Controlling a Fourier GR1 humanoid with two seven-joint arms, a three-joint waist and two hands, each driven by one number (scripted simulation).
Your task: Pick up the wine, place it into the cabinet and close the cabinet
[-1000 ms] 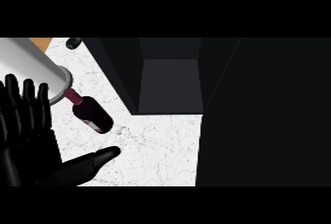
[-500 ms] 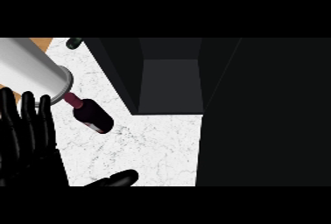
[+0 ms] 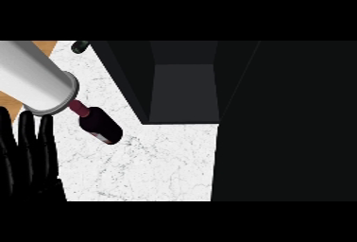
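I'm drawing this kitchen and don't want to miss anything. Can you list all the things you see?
wine bottle: one, dark with a red neck, on the counter left of the cabinet
cabinet: one, dark, open, top middle
counter: one, white and speckled
small object: one, dark green, at the counter's top edge; cannot tell what it is
cylindrical container: one, grey, upper left, hiding the bottle's top
left hand: one, black, fingers straight, left edge

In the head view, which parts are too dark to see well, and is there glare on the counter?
Head view: the open dark cabinet is almost black, only its inner panel reading grey; the white marble counter is evenly lit, without glare; the dark red wine bottle is distinct; the black left robot hand blends into darkness at the lower left.
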